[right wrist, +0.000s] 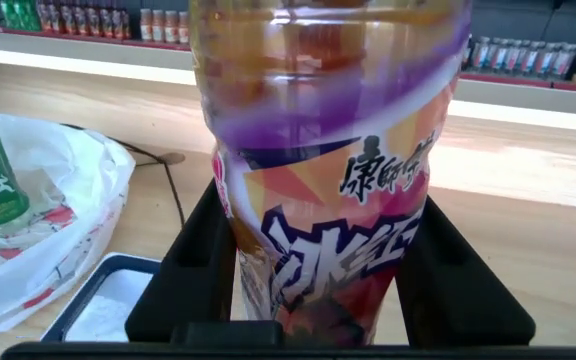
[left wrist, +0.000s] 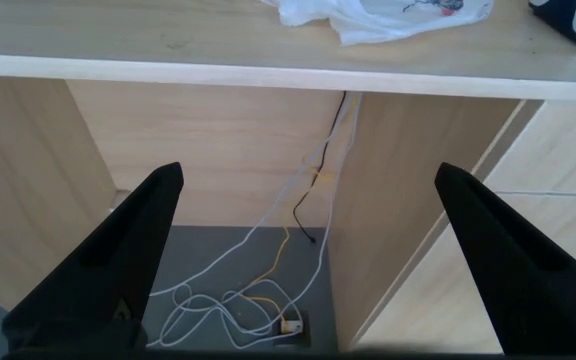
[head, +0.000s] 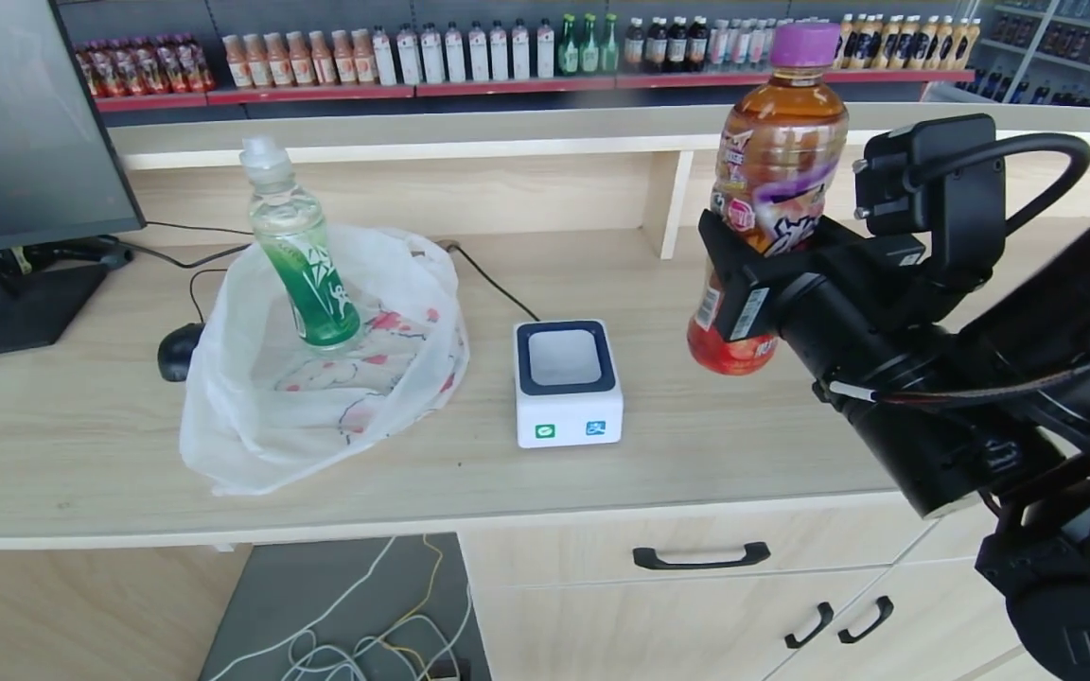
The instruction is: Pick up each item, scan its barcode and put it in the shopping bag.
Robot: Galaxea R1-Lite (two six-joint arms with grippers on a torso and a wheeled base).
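Shop checkout tabletop (head: 81, 445): the right gripper (head: 777, 270) is clamped around the tea bottle (head: 777, 142), held upright in the air. The scanner (head: 567, 378) sits off to its left, with the shopping bag (head: 252, 426) beyond that.

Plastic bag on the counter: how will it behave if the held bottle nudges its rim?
Likely floppy: the bag is thin translucent film slumped in folds, so the rim should buckle under the held bottle rather than resist. Probably light and apt to slide on the smooth counter, though the green bottle standing inside may pin it.
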